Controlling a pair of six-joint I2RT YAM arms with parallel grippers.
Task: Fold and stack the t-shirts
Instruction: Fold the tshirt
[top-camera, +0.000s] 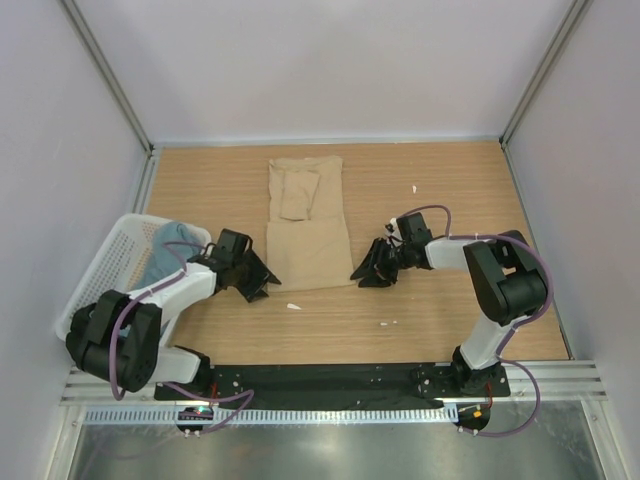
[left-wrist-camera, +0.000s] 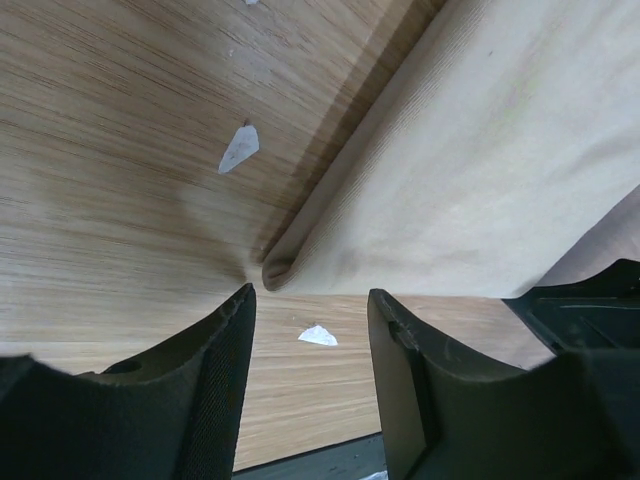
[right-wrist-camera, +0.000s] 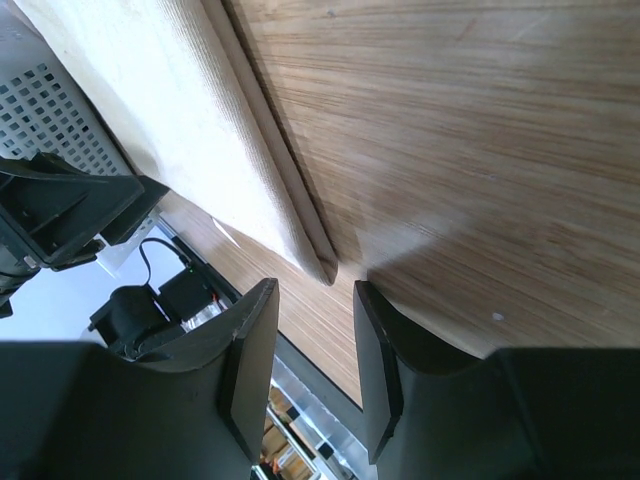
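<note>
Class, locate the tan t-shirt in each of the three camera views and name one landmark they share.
Top external: the tan t-shirt lies folded at mid-table.
Left wrist: tan t-shirt fills the upper right, its corner just ahead of the left hand.
Right wrist: tan t-shirt runs down the upper left, its corner ahead of the right hand.
Shared landmark: the wooden table.

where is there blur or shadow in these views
Top external: even light, sharp throughout. Left wrist: the dark left fingers look slightly soft; a shadow band lies on the table beside the tan t-shirt. Right wrist: grey shadow on the table beyond the right fingers.
</note>
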